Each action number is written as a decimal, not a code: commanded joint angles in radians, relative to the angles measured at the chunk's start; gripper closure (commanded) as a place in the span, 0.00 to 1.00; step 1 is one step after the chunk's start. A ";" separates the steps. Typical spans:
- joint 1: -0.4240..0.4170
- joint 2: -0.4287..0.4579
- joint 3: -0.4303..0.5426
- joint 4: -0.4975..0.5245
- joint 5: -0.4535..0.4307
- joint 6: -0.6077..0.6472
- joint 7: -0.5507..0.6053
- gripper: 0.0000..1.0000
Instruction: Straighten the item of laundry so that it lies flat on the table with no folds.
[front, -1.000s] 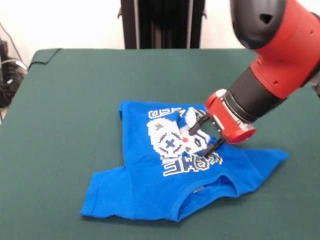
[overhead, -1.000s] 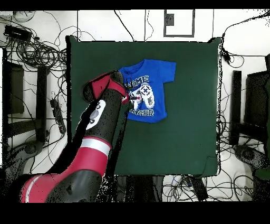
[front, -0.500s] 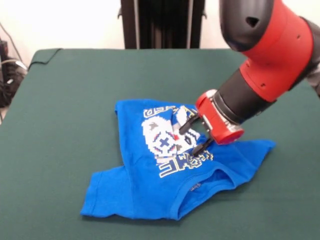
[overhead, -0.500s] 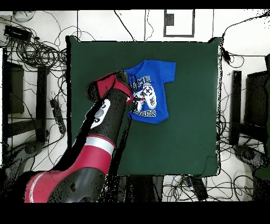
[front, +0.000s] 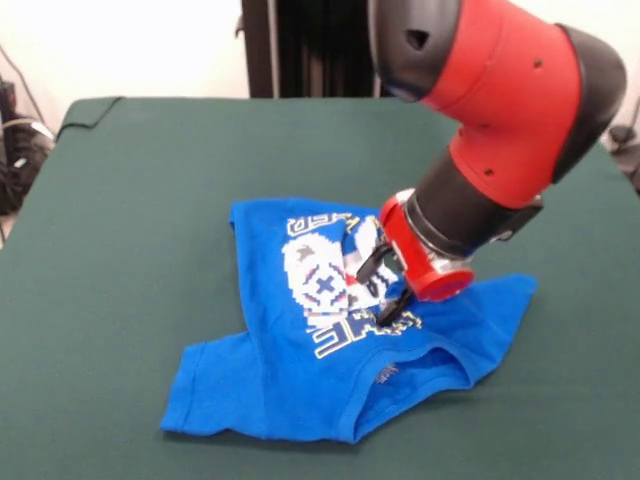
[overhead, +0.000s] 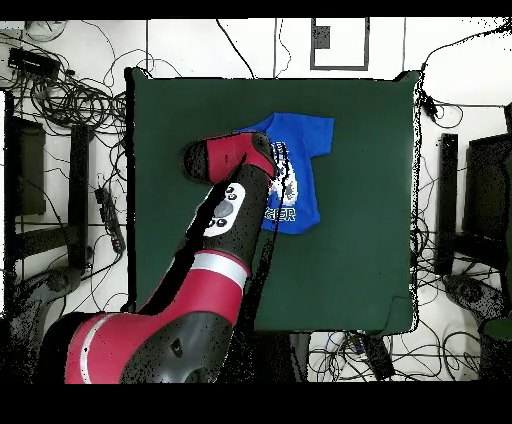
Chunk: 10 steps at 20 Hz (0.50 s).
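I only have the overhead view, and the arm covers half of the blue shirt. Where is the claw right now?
Observer: In the front view, the claw is down on the T-shirt, over its white print, with the fingers apart.
Operator: What about the sleeve under the arm?
Observer: That sleeve lies spread out on the table, just past the claw.
Operator: Any folds I can't see?
Observer: Yes, the collar is puckered, with a raised fold of cloth along it.
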<state>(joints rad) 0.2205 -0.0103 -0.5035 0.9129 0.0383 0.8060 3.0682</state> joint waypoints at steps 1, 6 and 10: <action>-0.026 0.033 0.177 0.082 0.072 -0.130 0.092 0.00; -0.038 0.040 0.200 0.067 0.081 -0.145 0.072 0.00; -0.044 0.037 0.200 0.060 0.070 -0.139 0.043 0.00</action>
<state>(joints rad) 0.1784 -0.0228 -0.4723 0.9133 0.0642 0.7432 3.0682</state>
